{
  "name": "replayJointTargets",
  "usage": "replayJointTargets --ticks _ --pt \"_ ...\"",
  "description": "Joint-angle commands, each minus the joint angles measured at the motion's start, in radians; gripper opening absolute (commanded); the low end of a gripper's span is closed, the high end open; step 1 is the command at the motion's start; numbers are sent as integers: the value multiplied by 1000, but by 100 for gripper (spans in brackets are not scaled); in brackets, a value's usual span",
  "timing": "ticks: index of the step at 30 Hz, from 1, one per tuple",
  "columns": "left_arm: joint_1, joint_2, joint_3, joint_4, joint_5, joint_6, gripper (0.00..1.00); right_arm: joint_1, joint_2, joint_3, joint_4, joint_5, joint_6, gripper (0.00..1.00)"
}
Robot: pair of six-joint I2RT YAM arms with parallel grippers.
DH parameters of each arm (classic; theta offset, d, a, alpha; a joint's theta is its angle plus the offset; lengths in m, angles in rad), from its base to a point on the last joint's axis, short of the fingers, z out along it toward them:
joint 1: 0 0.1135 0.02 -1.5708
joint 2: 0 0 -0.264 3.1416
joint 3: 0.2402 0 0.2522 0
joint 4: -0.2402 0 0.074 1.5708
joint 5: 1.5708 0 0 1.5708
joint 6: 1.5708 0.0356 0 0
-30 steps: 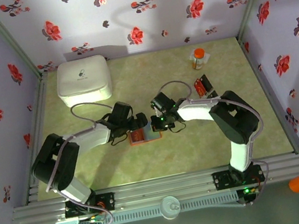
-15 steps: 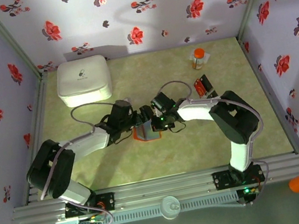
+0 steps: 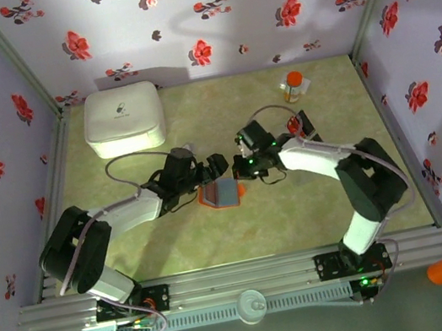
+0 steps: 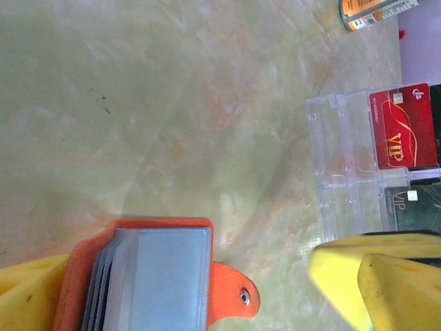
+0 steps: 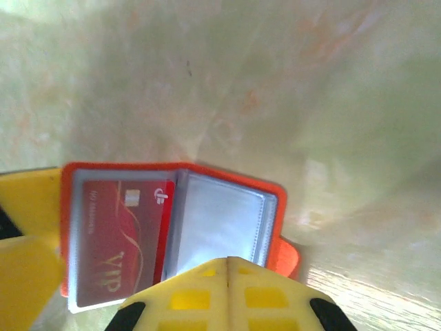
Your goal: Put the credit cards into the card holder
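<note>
1. Card holder (image 3: 219,193): lies open at ctr of surface (image 3: 222,122), between the two arms. Orange cover, blue-grey clear pockets facing up.
2. Holder contents: one red card (image 5: 118,241) marked "VIP" sits in a pocket on one half. The pocket beside it looks clear.
3. Snap tab (image 4: 234,296): orange w/ metal stud, sticks out flat from holder edge onto surface.
4. Left gripper (image 4: 186,272): spread wide and low over surface. Holder sits betw. its yellow fingers (image 4: 27,293), against one of them and well apart from the other.
5. Right gripper (image 5: 227,276): fingers pressed together, tip just over holder's edge on the clear-pocket side. Contact w/ holder: none.
6. Clear tray (image 4: 337,158): on surface to far right of holder. Holds a second red card (image 4: 403,127) and, in the next compartment, a black card (image 4: 413,207).
7. Bottle (image 3: 294,86): orange cap, far right, beyond tray.
8. White box (image 3: 124,118): far-left corner, lid down.
</note>
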Motion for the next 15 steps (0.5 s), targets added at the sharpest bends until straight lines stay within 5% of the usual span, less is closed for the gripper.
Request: replayJointTargets --ticks 1,7,15 --pt "-15 7 7 18 16 -11 100 -24 -25 -62 -56 4 -23 5" --pt "-23 15 16 15 16 -14 100 -15 -16 -128 5 -33 -1 36" --pt "-30 21 27 9 12 -12 100 21 30 -120 40 -36 14 38"
